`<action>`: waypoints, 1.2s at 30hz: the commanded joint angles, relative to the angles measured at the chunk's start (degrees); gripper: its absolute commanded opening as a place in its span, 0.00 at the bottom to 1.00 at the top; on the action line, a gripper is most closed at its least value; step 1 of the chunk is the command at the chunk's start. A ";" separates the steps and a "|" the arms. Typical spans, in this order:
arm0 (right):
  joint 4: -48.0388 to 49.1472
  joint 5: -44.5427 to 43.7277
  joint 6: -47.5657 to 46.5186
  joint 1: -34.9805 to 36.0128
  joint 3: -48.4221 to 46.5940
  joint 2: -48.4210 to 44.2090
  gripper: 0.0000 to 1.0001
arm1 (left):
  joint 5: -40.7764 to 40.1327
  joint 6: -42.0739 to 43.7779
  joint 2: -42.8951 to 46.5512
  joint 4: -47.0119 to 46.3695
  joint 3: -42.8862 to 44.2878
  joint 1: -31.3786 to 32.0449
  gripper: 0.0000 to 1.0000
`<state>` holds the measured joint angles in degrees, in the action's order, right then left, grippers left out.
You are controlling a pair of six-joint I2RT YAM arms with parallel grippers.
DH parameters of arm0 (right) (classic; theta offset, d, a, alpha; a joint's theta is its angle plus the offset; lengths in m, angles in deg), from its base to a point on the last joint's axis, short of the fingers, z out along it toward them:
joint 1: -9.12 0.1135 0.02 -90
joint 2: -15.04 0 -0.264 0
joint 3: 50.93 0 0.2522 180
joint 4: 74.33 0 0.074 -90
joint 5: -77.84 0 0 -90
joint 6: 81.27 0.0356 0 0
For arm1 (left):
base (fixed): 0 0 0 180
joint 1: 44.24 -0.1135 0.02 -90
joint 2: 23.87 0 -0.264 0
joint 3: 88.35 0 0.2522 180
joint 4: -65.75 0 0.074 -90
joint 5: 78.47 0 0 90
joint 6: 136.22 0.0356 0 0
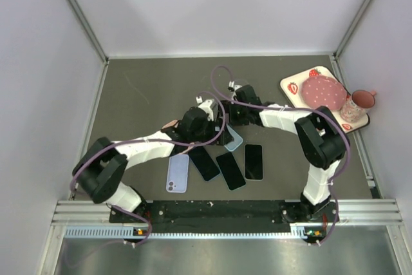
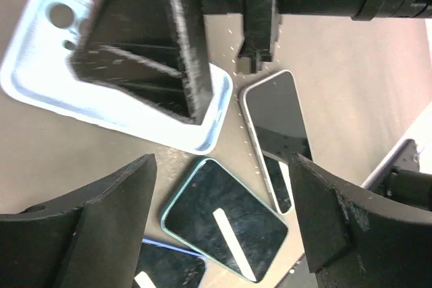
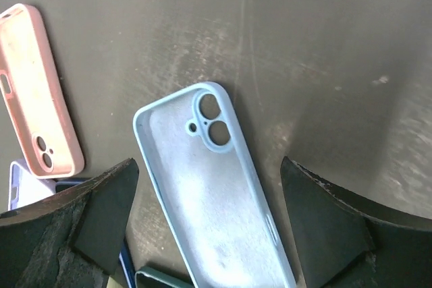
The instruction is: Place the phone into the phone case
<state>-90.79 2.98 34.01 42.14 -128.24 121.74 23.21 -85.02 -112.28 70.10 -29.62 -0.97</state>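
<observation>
**A:** While both arms lean in over the middle of the desk, where is the case?

**B:** The light blue phone case [image 3: 209, 214] lies flat near the desk's centre, hollow side up, partly under the arms in the overhead view. The right gripper [image 3: 209, 163] hangs directly above it with its fingers spread wider than the case. I cannot tell whether either finger touches it.

**A:** And the phones?

**B:** Three dark phones [image 1: 230, 170] lie screen-up in a loose row between the case and the near edge, apart from it. None is in the case. In the left wrist view the silver-edged phone [image 2: 273, 133] sits just beside the case's lower corner, and the teal-edged phone [image 2: 226, 220] lies next to it.

**A:** Is the left gripper holding one?

**B:** No. The left gripper [image 2: 223, 165] hovers over those phones with its fingers wide apart and nothing between them.

**A:** Anything else on the desk?

**B:** A pink case [image 3: 37, 92] lies hollow side up, left of the blue one. A lilac item [image 1: 178, 173], phone or case I cannot tell, lies at the left end of the row. By the right edge, toward the far right corner, a tray [image 1: 290, 86] carries a pink plate [image 1: 324, 91] and a pink cup [image 1: 362, 101].
</observation>
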 commanded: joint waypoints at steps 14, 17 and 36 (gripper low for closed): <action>-10.83 -13.83 1.71 -5.50 6.14 -24.77 0.90 | -11.95 26.66 -1.41 17.76 13.47 -8.72 0.73; -11.54 -12.15 1.18 -7.96 8.61 -27.50 0.90 | -9.59 29.56 -5.46 16.44 15.93 -9.34 0.68; -13.56 -9.69 0.39 -9.81 11.34 -33.22 0.90 | -2.10 28.26 -21.90 14.95 23.50 -11.45 0.28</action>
<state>-104.56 -7.82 34.79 32.56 -115.69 89.87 21.14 -56.04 -133.24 85.97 -7.61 -12.23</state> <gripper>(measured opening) 0.903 0.374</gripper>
